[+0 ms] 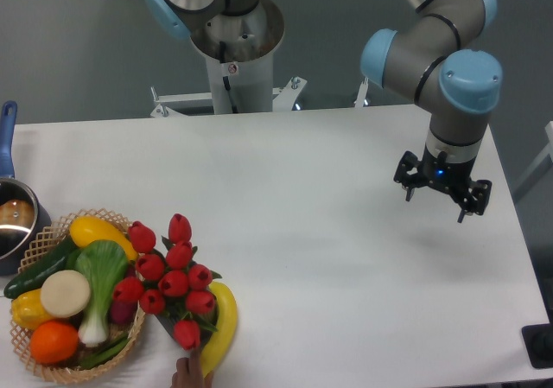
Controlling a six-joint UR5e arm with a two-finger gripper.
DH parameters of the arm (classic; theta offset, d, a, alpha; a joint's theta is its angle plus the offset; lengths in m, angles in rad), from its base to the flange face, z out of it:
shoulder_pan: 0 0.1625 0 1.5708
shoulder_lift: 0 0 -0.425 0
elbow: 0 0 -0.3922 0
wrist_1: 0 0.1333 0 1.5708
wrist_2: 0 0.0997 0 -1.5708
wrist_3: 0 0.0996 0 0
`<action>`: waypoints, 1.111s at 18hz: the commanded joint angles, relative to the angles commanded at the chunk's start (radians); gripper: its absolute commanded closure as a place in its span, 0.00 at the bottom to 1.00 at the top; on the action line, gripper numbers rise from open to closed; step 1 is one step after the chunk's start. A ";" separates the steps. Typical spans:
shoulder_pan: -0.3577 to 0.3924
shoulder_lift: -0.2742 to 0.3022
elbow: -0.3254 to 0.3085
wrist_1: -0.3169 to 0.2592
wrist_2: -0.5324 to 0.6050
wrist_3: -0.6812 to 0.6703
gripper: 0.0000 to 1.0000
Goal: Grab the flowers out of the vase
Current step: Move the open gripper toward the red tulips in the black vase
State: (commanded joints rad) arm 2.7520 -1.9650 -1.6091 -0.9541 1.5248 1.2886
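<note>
The flowers (173, 277), a bunch of red tulip buds with green leaves, stand at the table's front left, between the basket and a banana. The vase (169, 325) is almost wholly hidden under them; only a dark sliver shows below the buds. My gripper (439, 205) hangs above the table at the far right, well away from the flowers. Its fingers (409, 194) point down, stand apart and hold nothing.
A wicker basket (34, 243) of vegetables and fruit sits at the front left corner, touching the flowers. A banana (223, 323) lies just right of the vase. A person's fingers (190, 374) reach in at the front edge below the vase. A blue-handled pot (12, 219) is at the left edge.
</note>
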 joint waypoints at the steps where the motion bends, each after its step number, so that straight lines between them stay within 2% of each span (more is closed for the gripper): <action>1: -0.008 0.000 -0.002 0.000 -0.002 -0.002 0.00; 3: -0.018 0.002 -0.008 0.002 -0.023 -0.011 0.00; 6: -0.023 0.005 -0.017 0.026 -0.151 -0.029 0.00; 7: -0.029 0.021 -0.035 0.047 -0.200 -0.060 0.00; 10: -0.058 0.061 -0.109 0.181 -0.343 -0.087 0.00; 11: -0.069 0.072 -0.126 0.198 -0.382 -0.087 0.00; 16: -0.130 0.087 -0.135 0.225 -0.572 -0.077 0.00; 18: -0.167 0.072 -0.121 0.225 -0.667 -0.086 0.00; 20: -0.176 0.051 -0.133 0.225 -0.771 -0.077 0.00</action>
State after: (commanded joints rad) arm 2.5756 -1.9143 -1.7425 -0.7287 0.7537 1.2118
